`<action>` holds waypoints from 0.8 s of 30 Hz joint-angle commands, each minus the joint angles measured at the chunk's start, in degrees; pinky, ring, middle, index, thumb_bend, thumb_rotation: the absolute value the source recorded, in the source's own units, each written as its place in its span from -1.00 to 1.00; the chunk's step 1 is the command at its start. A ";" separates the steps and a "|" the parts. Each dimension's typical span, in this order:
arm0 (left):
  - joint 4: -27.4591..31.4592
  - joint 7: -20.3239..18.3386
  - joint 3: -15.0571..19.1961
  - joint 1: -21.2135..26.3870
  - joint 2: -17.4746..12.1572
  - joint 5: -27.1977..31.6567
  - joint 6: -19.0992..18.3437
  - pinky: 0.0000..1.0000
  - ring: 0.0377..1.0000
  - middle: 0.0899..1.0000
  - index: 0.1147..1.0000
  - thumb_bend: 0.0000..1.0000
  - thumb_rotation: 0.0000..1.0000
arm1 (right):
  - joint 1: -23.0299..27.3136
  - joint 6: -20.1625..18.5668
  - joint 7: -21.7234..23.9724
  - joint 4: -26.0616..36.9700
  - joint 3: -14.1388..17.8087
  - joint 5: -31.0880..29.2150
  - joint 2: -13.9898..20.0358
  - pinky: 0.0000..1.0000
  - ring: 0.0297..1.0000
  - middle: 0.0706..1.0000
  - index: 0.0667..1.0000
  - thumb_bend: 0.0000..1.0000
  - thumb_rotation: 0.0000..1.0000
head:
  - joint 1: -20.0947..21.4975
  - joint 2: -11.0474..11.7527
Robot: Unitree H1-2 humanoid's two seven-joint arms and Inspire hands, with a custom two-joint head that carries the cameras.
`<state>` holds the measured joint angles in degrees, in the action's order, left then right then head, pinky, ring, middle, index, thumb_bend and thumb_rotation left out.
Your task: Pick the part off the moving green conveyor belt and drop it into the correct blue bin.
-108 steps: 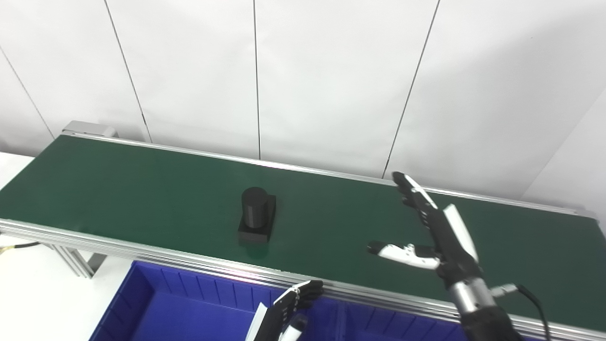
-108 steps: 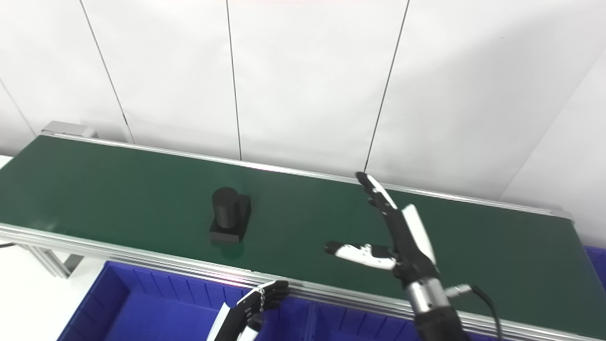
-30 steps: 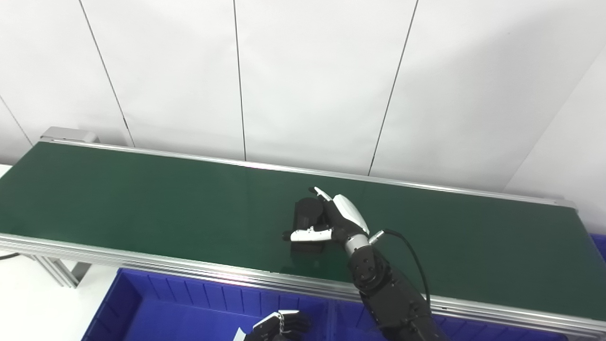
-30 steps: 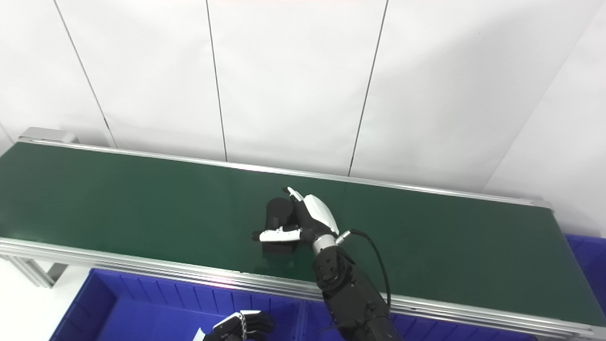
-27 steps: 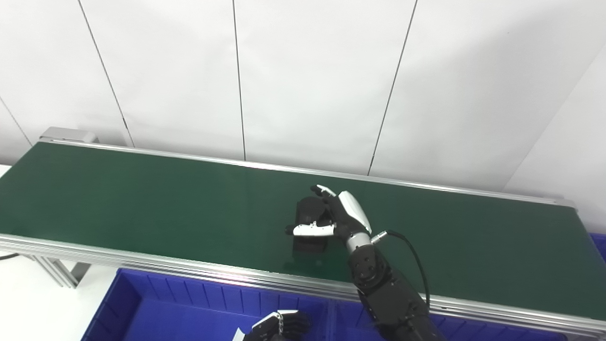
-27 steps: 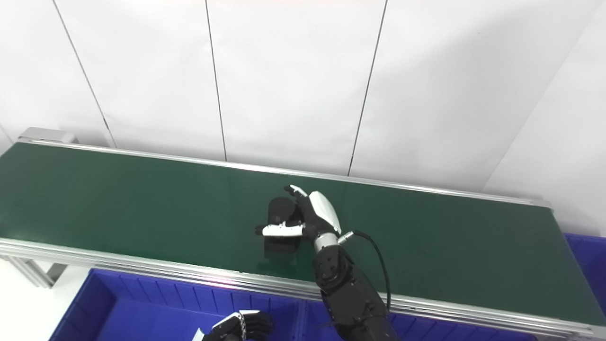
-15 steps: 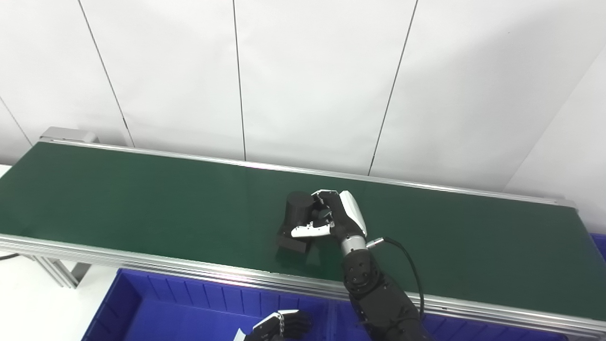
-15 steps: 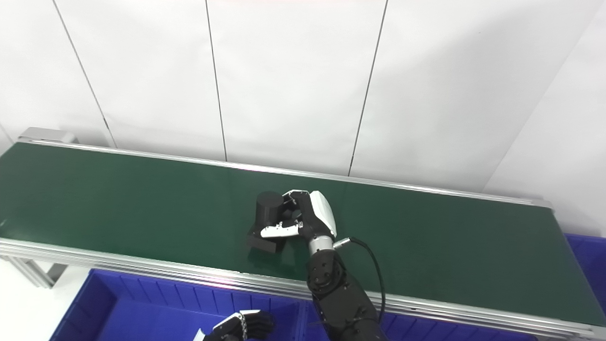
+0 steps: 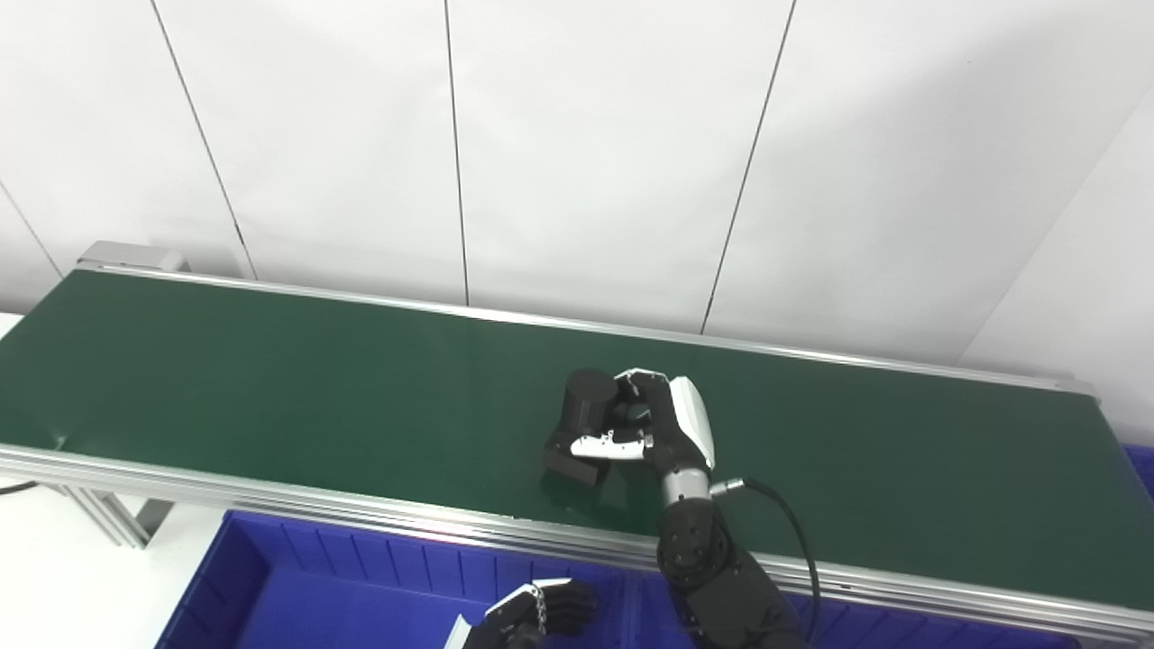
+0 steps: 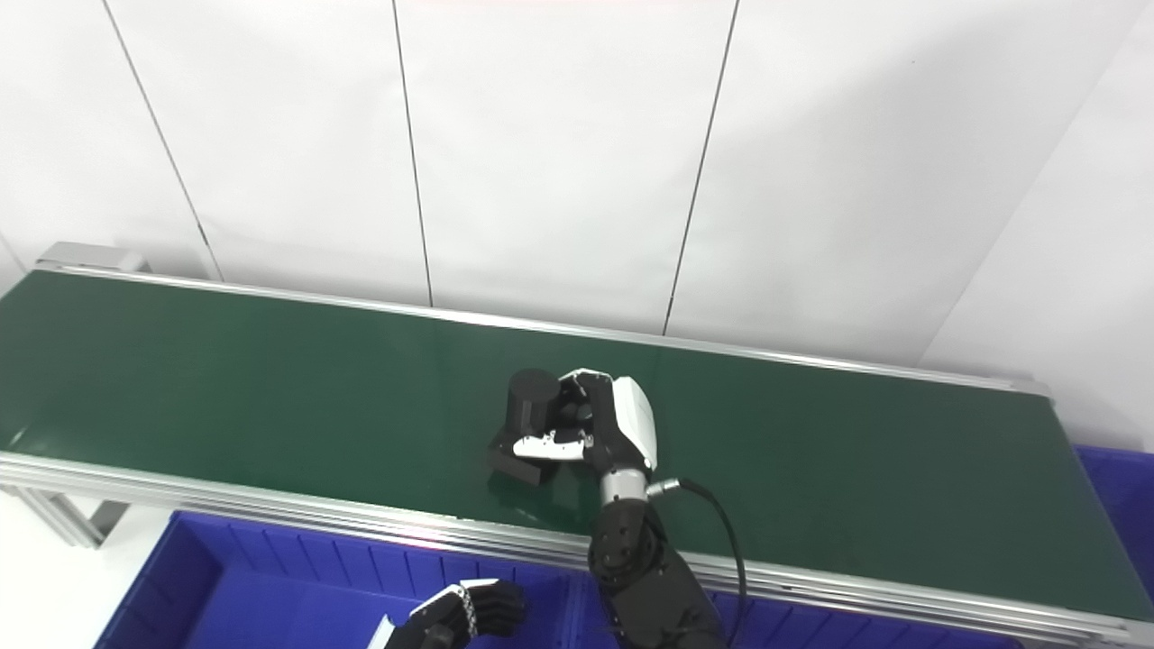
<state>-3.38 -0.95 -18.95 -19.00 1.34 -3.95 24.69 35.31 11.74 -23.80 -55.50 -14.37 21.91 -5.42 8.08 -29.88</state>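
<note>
The part [image 9: 584,425], a black cylinder on a square base, now tilts on the green conveyor belt [image 9: 270,379], its base lifting. The right hand [image 9: 654,428], spread wide a second ago, has wrapped its fingers [image 9: 602,445] around it, so the lift has begun. The left hand [image 9: 532,613] waits curled over the blue bin [image 9: 297,595].

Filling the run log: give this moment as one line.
right hand: shut on black part | part: tilted, over green belt | left hand: over blue bin
</note>
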 commanded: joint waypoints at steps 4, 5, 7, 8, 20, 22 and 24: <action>0.34 -0.93 0.38 1.10 -0.66 0.94 2.22 0.34 0.36 0.34 0.30 0.26 1.00 | -2.73 5.48 0.00 8.87 2.04 -2.12 0.70 -0.29 -0.12 0.02 -0.13 -0.02 -1.00 | 1.17 -0.71; 0.28 -1.08 0.51 1.19 -0.74 1.09 2.22 0.35 0.37 0.35 0.30 0.28 1.00 | -3.58 5.33 0.50 10.63 2.36 -2.52 0.81 -0.26 -0.08 0.03 -0.16 -0.02 -1.00 | 1.21 -0.75; 0.19 -1.15 0.91 1.21 -0.83 1.19 2.20 0.37 0.39 0.35 0.31 0.30 1.00 | -5.47 5.36 1.36 14.51 2.97 -3.33 1.11 -0.20 -0.04 0.01 -0.19 -0.01 -1.00 | 1.58 -0.98; 0.19 -1.23 1.11 1.19 -0.90 1.27 2.20 0.38 0.39 0.36 0.31 0.31 1.00 | -6.63 4.90 1.57 16.90 2.96 -2.92 1.52 -0.18 -0.03 0.00 -0.20 -0.01 -1.00 | 1.86 -1.39; 1.47 -1.57 2.67 0.92 -1.08 0.99 1.75 0.44 0.44 0.40 0.35 0.29 1.00 | -20.64 -2.10 8.74 42.85 5.42 -4.50 4.21 -0.19 -0.04 0.01 -0.21 -0.01 -1.00 | 2.93 -5.30; 1.97 -1.59 2.93 0.74 -1.11 0.88 1.04 0.47 0.47 0.43 0.37 0.30 1.00 | -22.74 -3.10 10.09 46.13 5.71 -4.54 4.81 -0.23 -0.07 0.03 -0.20 -0.01 -1.00 | 2.72 -6.28; 3.06 -1.45 3.31 0.41 -1.04 0.54 -0.12 0.50 0.48 0.44 0.38 0.30 1.00 | -24.84 -4.09 11.16 49.23 5.99 -4.21 5.49 -0.26 -0.10 0.04 -0.17 -0.02 -1.00 | 2.32 -7.73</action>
<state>-2.90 -2.00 -16.03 -18.43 0.37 -3.07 24.38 10.27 8.27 -13.63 -10.39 -8.75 17.53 -0.34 10.55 -37.44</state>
